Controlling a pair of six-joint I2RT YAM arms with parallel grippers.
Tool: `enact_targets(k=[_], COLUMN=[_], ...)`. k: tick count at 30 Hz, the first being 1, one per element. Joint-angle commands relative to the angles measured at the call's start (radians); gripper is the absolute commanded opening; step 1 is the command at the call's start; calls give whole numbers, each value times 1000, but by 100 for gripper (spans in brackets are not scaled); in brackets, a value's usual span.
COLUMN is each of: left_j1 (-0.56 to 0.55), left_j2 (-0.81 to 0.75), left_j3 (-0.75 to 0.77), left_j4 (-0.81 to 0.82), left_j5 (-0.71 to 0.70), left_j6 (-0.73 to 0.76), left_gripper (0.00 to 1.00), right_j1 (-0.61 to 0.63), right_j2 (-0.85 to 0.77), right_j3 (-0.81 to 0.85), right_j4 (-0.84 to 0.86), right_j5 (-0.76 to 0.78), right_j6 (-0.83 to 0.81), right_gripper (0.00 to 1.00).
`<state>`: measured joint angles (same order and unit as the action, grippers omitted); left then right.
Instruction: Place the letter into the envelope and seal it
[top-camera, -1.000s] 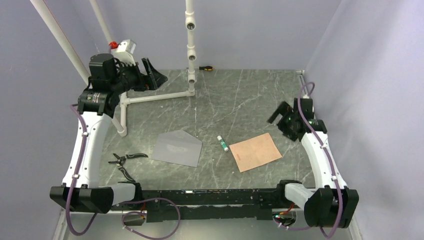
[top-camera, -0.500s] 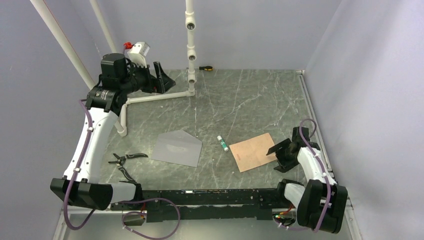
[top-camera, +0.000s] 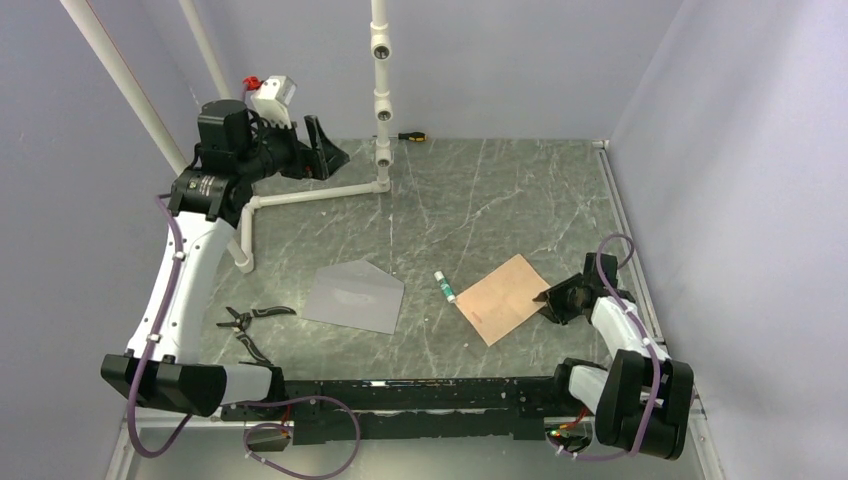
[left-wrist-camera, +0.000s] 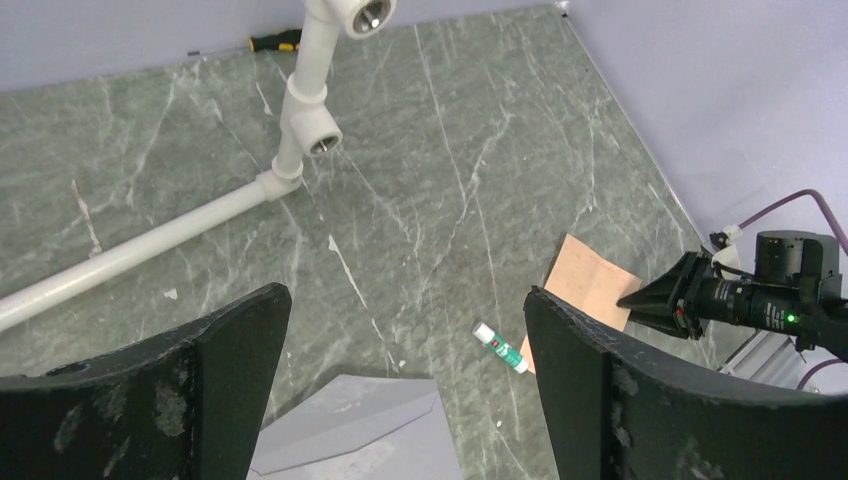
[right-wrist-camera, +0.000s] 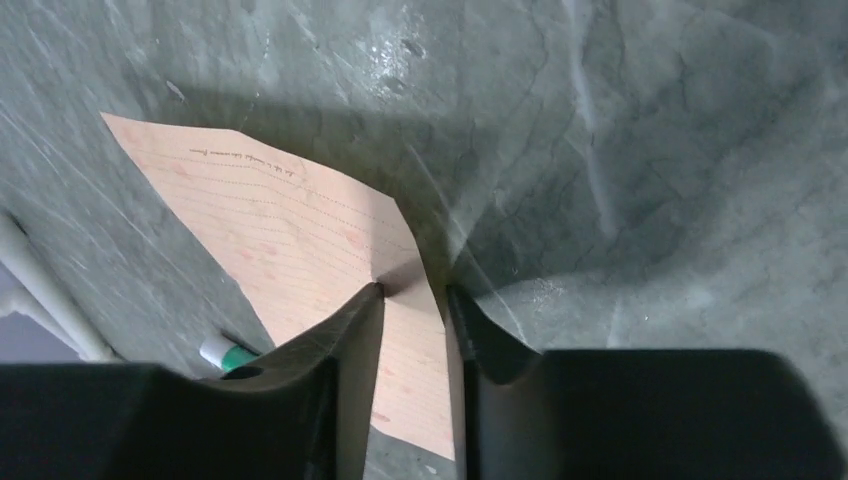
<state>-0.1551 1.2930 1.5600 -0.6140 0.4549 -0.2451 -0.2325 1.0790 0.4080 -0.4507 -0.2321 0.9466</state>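
Overhead, the letter (top-camera: 503, 297) lies flat on the bench (top-camera: 480, 200), right of the middle and turned askew. The right fingers (top-camera: 552, 298) sit low at its right edge, and that arm is folded down near the bench's right side. The grey envelope (top-camera: 352, 295) lies flat, well apart to the left, with its triangular flap open and pointing away from the arm bases. A small glue stick (top-camera: 445, 287) lies between the two papers, just beside the letter's left corner. The left fingers (top-camera: 325, 150) are raised at the far left, near a white pipe frame (top-camera: 380, 80). A pair of pliers (top-camera: 248, 318) lies left of the envelope, and a screwdriver (top-camera: 410, 135) lies by the back wall. From the left wrist, the left fingers (left-wrist-camera: 400, 300) are spread wide with nothing between them, high over the bench. Below them, the envelope (left-wrist-camera: 350, 440) shows at the bottom edge. The glue stick (left-wrist-camera: 500, 348) and letter (left-wrist-camera: 585, 285) lie further right. The right fingers (left-wrist-camera: 650, 295) point at the letter's edge. The pipe frame (left-wrist-camera: 300, 110) and the screwdriver (left-wrist-camera: 272, 42) lie towards the back. From the right wrist, the right fingers (right-wrist-camera: 415, 295) are only slightly apart, with a narrow gap between the tips. A strip of the letter (right-wrist-camera: 300, 240) along its near edge shows in that gap. One fingertip (right-wrist-camera: 370, 300) lies over the lined paper, and the other is at the paper's edge. The glue stick (right-wrist-camera: 225, 352) peeks out beyond the letter's left side.
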Motion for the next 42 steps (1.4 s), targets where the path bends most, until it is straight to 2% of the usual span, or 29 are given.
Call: enact_targets(k=[1, 6, 9, 13, 20, 25, 28, 31, 34, 37, 42], left_j1=[-4, -4, -7, -38, -202, -294, -345, -388, -397, -397, -404], left_j2=[14, 24, 35, 74, 257, 445, 562, 665, 744, 814, 863], left_j3=[73, 53, 10, -75, -144, -94, -48, 10, 65, 123, 138], left_j4=[38, 69, 100, 185, 283, 312, 348, 367, 397, 393, 461], left_j5=[0, 45, 91, 188, 224, 264, 308, 319, 356, 393, 424], left_j6=[0, -43, -90, -212, -365, -431, -444, -419, -417, -429, -489], left_gripper=[93, 93, 93, 93, 87, 92, 85, 83, 85, 93, 93], right_j1=[-2, -2, -2, -2, -2, -2, -2, -2, -2, -2, -2], right_j2=[-5, -33, -42, -78, -170, -226, -240, -252, -283, -324, -333], right_j3=[-48, -70, -73, -81, -41, -9, -1, 12, 32, 72, 125], right_j4=[76, 179, 213, 263, 255, 261, 290, 303, 295, 261, 226], right_j5=[114, 73, 45, -17, -58, -90, -136, -172, -180, -143, -150], right_j6=[-56, -124, -160, -209, -274, -299, -303, -305, -305, -304, -313], right_gripper=[28, 8, 1, 0, 0, 0, 0, 0, 0, 0, 0])
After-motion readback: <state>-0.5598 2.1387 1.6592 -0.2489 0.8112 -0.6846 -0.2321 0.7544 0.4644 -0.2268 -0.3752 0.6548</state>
